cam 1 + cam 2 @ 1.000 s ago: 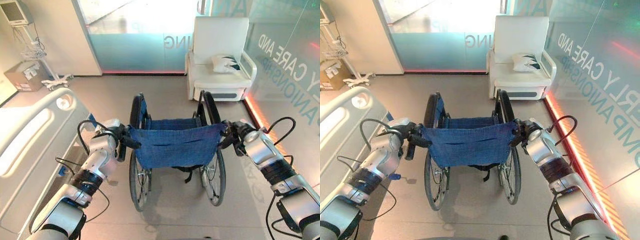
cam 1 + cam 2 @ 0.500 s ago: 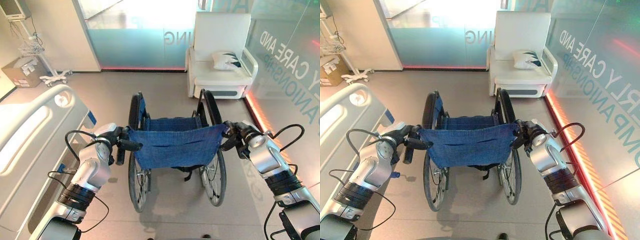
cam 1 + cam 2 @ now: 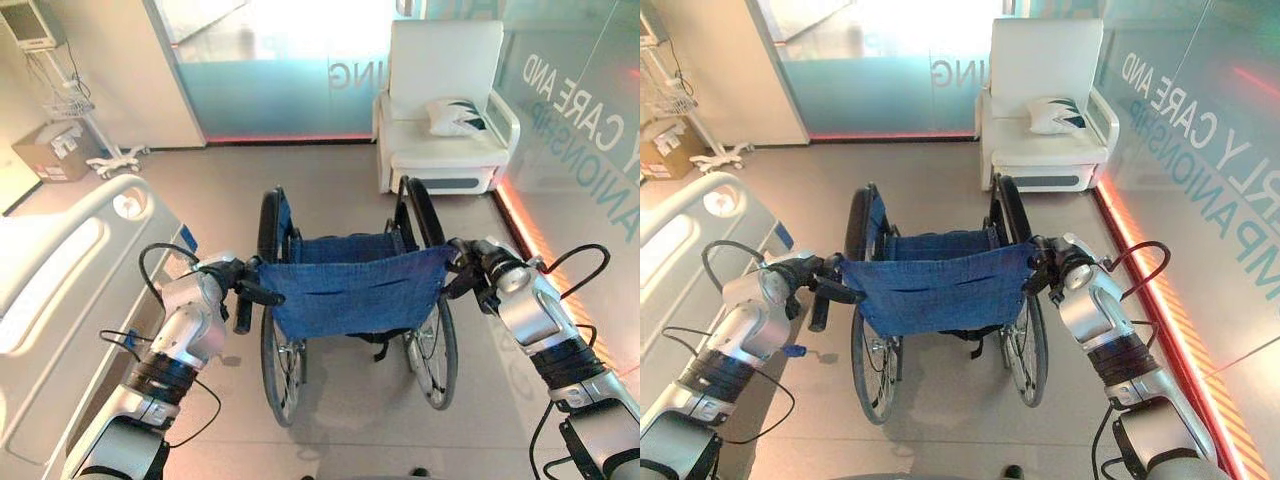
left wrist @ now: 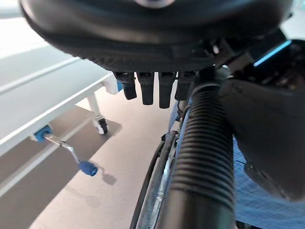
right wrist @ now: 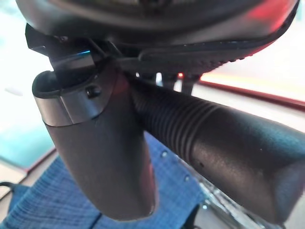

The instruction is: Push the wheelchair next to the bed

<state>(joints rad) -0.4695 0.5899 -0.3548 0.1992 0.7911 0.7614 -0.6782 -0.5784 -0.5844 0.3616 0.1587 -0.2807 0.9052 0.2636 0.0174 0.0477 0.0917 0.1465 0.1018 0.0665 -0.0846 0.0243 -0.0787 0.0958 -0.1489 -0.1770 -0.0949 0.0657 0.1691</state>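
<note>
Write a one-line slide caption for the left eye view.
Both hands, left hand and right hand, are open at the push handles of the blue wheelchair beside the bed.

White armchair (image 3: 443, 110) far right against frosted glass wall (image 3: 280, 85), white cushion with dark pattern (image 3: 456, 116) on its seat. Cardboard box (image 3: 55, 152) far left on grey floor (image 3: 340, 420), beside a white wheeled stand (image 3: 95, 140) carrying a wire basket (image 3: 68, 105). Glass panel with lettering (image 3: 585, 110) along right side.
</note>
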